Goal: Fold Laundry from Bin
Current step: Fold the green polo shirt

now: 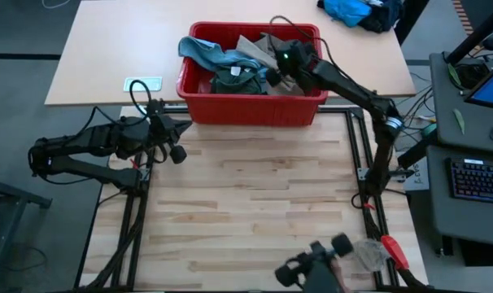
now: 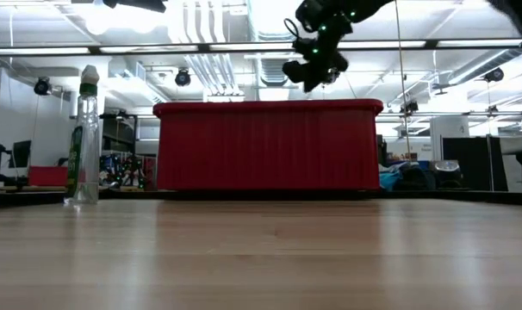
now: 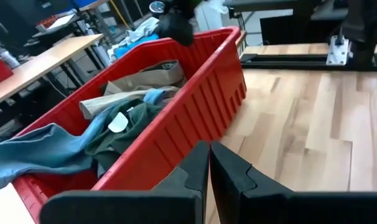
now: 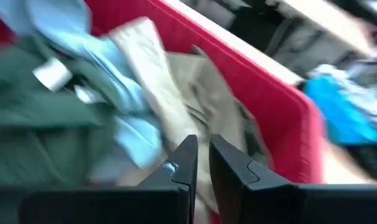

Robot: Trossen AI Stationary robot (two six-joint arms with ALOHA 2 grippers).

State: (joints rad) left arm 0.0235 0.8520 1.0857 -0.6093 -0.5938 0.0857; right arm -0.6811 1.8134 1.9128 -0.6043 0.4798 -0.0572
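The red bin (image 1: pixel 250 104) stands at the table's far edge, its bottom on the tabletop. Inside it lies the laundry: light blue denim (image 1: pixel 204 50) draped over the left end, a dark green piece (image 1: pixel 234 78) in the middle and a khaki piece (image 1: pixel 259 45) toward the right. My right gripper (image 1: pixel 272 75) hovers shut above the bin's right half, over the khaki piece (image 4: pixel 195 81), and stands above the rim in the low view (image 2: pixel 317 67). My left gripper (image 1: pixel 184 129) hangs shut near the bin's near left corner (image 3: pixel 235 68), clear of it.
A bright blue cloth heap with black (image 1: pixel 360 12) lies on the far table's right end. A white card (image 1: pixel 143 83) lies left of the bin. A clear spray bottle (image 2: pixel 87 138) stands at the left. Bare wood tabletop (image 1: pixel 255 195) spreads in front of the bin.
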